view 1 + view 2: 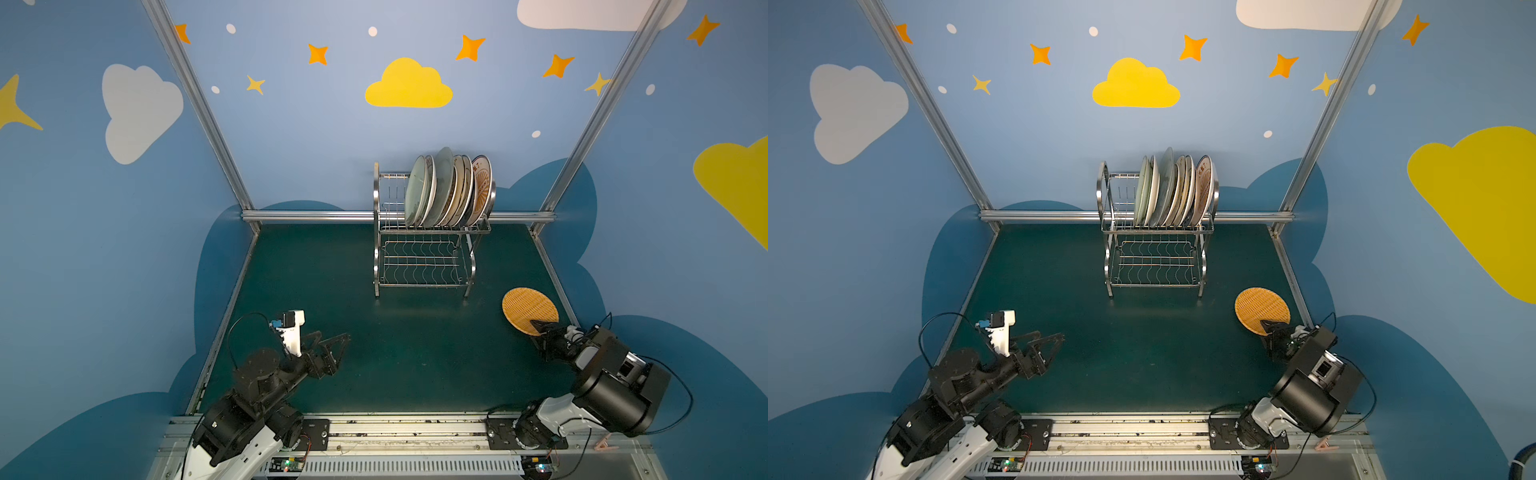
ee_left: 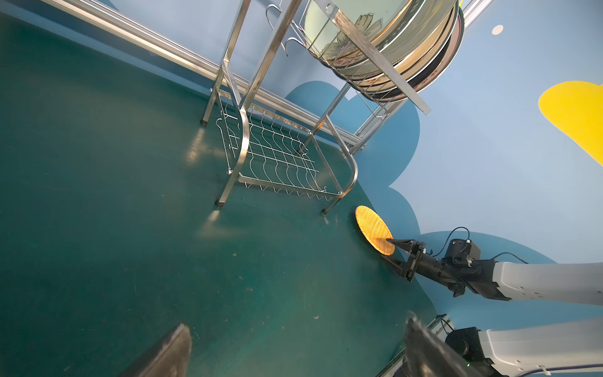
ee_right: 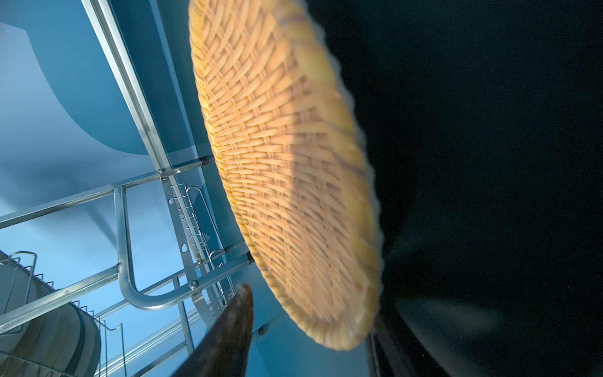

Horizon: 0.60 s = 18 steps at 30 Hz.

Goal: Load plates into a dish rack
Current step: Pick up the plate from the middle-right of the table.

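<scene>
One woven plate [image 3: 287, 163] rim blurred between right pincer [image 1: 535, 330] fingers, clamping unclear; left pincer [image 1: 334, 334] spread.

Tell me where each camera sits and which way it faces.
Top views: high above the robot's base, looking down and forward over table and dish rack; left gripper, right gripper.
Left wrist: low over the table, facing rack and orange woven plate; own fingertips, right arm.
Right wrist: against the plate's rim, rack beyond; one fingertip.
Shared: all show rack and plate.
</scene>
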{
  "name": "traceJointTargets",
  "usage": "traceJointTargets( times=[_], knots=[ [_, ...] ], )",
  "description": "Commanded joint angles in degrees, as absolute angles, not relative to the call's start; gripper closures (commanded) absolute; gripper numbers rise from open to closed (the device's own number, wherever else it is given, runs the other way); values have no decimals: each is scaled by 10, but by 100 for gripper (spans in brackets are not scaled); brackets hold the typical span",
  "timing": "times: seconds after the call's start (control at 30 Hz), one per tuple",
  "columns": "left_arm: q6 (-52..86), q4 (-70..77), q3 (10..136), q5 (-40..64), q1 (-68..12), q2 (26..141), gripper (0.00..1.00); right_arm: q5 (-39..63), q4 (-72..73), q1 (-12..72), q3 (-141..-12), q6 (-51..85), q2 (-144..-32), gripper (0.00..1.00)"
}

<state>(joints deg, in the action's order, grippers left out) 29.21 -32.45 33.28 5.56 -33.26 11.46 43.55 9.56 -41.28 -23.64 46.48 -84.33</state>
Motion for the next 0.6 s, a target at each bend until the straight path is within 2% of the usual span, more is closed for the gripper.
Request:
traceJointTargets(
  times=[0.0, 0.17, 0.27, 0.57],
  knots=[
    [288, -324, 331, 49, -330, 110, 0, 385, 121, -415, -227, 476, -875, 50],
    [288, -324, 331, 47, -330, 110, 0, 407, 168, -416, -235, 493, -923, 60],
    [288, -325, 331, 46, -329, 110, 0, 404, 179, -416, -236, 498, -930, 62],
    [288, -324, 331, 45, -328, 108, 0, 425, 226, -416, -221, 512, -925, 89]
  ],
)
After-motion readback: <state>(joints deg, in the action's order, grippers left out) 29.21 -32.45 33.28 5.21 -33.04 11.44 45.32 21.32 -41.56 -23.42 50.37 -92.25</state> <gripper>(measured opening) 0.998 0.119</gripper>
